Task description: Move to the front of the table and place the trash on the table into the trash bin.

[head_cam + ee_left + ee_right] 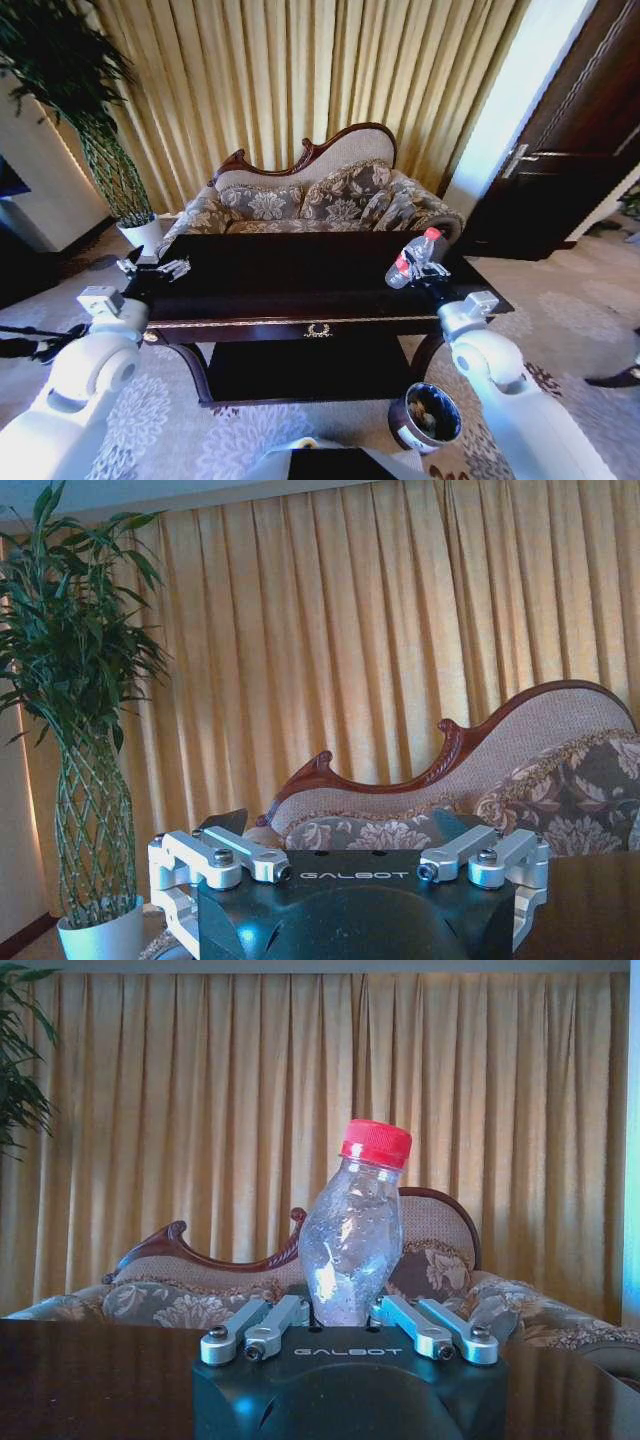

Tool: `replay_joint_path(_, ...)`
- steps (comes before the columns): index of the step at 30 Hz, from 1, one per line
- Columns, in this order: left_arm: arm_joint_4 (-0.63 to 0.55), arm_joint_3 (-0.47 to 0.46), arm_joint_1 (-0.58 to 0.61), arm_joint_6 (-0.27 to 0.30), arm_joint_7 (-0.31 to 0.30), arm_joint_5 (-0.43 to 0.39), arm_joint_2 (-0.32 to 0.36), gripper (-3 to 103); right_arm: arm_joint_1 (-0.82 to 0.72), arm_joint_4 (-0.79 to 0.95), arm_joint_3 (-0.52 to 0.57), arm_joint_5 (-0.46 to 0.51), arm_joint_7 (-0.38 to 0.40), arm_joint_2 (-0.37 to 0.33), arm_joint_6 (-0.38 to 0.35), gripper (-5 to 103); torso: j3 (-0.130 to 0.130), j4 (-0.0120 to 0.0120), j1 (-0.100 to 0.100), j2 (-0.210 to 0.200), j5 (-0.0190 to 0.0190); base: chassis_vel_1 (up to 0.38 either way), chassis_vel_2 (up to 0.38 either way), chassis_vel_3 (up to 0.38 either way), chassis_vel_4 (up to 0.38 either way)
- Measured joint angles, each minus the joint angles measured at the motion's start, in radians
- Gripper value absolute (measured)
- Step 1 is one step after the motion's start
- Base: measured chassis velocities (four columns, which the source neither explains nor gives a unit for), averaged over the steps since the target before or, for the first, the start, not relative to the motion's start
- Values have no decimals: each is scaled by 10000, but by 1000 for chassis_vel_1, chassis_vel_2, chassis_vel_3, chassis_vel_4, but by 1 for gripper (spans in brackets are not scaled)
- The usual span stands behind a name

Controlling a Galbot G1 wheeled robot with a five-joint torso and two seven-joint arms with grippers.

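Above the right end of the table [300,300], the clear plastic bottle [415,258] with its red cap is clamped in the right gripper [425,272], lifted clear of the glossy dark top and tilted. From the right wrist camera the bottle [352,1232] stands between the silver linkages, the fingers closed on its lower body. The trash bin [426,417], round and dark with a small white label, sits on the patterned carpet below the right forearm, beside the table's front right leg. The left gripper [160,268] hovers over the table's left end with its fingers spread and nothing between them. Behind the table stands a floral sofa [320,200] with a carved wooden back against gold curtains [300,70]. A potted plant [115,170] in a white pot stands at the far left, and a dark door [560,150] at the far right.
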Motion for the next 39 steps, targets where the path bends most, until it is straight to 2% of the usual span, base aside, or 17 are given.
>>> replay_joint_path(5,-63,-22,108,-63,166,7,17,100,-121,143,47,-51,-5,33,0,21,0,2,0,0,2,70,-69,-59,68)
replay_joint_path(12,60,-60,61,-370,992,-367,177,100,-335,305,343,-17,-19,0,6,21,0,0,0,-1,1,71,-65,-71,69)
replay_joint_path(16,78,41,-59,-390,1215,-717,243,100,-456,327,447,7,-29,8,18,21,0,-1,0,-2,1,92,-87,-80,89)
replay_joint_path(20,-72,180,-125,-159,1017,-1229,234,100,-461,345,467,29,-34,17,23,21,0,-1,1,-2,1,85,-97,-95,106)
replay_joint_path(27,-140,216,-117,64,833,-1463,185,100,-419,277,442,36,-36,31,30,21,0,0,0,-1,2,101,-111,-105,112)
replay_joint_path(34,-113,358,-144,44,843,-1302,141,100,-433,154,402,21,-110,81,37,21,-1,0,-1,0,0,110,-112,-105,108)
replay_joint_path(39,-118,513,-147,32,863,-1095,36,100,-501,-645,392,-110,-332,356,46,21,-1,1,-2,2,0,33,-30,-28,24)
